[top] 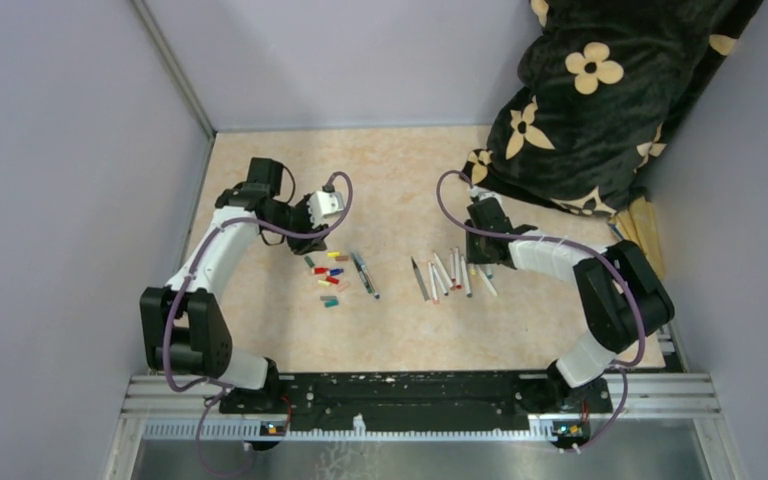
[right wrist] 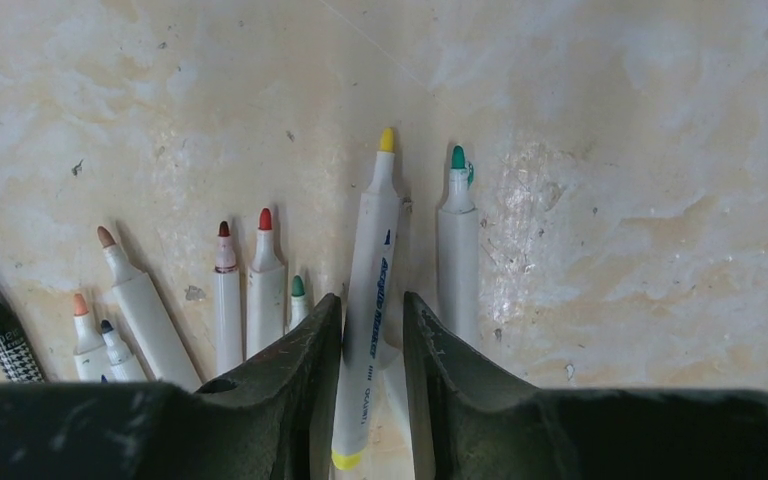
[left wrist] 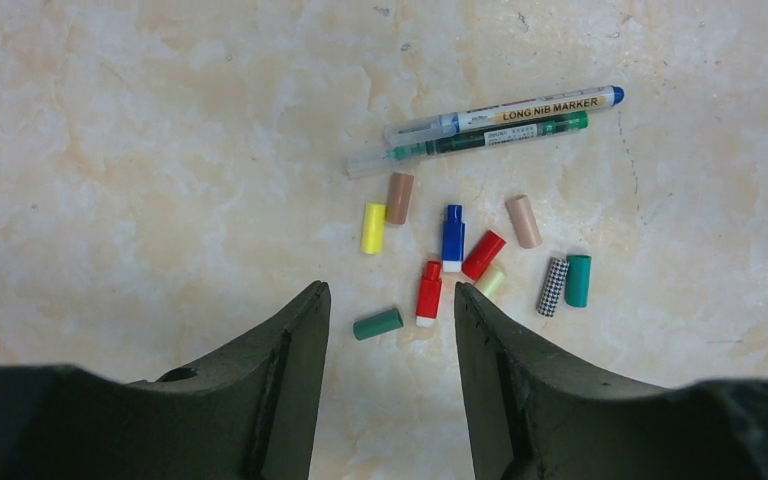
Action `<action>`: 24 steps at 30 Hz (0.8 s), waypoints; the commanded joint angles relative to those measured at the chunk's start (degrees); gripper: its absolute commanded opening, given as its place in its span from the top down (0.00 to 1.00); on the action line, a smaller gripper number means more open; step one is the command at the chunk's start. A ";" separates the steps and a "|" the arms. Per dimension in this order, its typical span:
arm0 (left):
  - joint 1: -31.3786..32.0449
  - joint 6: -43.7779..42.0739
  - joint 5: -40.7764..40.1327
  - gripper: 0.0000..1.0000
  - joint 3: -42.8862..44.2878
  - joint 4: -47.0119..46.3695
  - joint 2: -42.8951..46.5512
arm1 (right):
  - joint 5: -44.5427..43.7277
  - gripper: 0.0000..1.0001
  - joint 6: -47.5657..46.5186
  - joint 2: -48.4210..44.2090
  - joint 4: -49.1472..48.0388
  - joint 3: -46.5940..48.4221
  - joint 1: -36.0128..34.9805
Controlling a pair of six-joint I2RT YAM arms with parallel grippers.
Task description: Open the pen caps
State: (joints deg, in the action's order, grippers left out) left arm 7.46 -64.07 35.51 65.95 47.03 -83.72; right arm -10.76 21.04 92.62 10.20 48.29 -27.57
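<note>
Several loose pen caps lie on the table in the left wrist view: a green one, a red one, a blue one and a yellow one, among others. My left gripper hangs open above them, holding nothing. Two capped pens lie beyond the caps. My right gripper is open, its jaws straddling a yellow-tipped uncapped pen, with a gap on the right side. A green-tipped pen lies beside it. More uncapped pens fan out to the left.
From above, the caps sit left of centre and the row of pens right of centre. A dark flowered blanket fills the back right corner. Walls close off the left, back and right of the table.
</note>
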 commanded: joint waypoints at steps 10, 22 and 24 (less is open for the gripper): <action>-2.33 0.99 6.31 0.43 1.48 3.60 2.65 | 2.05 0.64 -0.87 -10.07 3.25 4.52 -4.65; -12.23 -0.56 11.96 0.36 2.21 7.00 2.38 | 1.26 0.63 -2.51 7.33 2.04 20.09 -23.25; -14.15 -1.25 13.11 0.35 1.91 7.84 2.40 | 1.32 0.64 -2.43 11.14 2.28 23.25 -24.77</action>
State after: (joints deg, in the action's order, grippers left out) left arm -3.66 -63.16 43.44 66.43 51.59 -82.15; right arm -8.69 19.59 97.62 12.19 65.84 -49.17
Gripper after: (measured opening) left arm 0.638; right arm 0.366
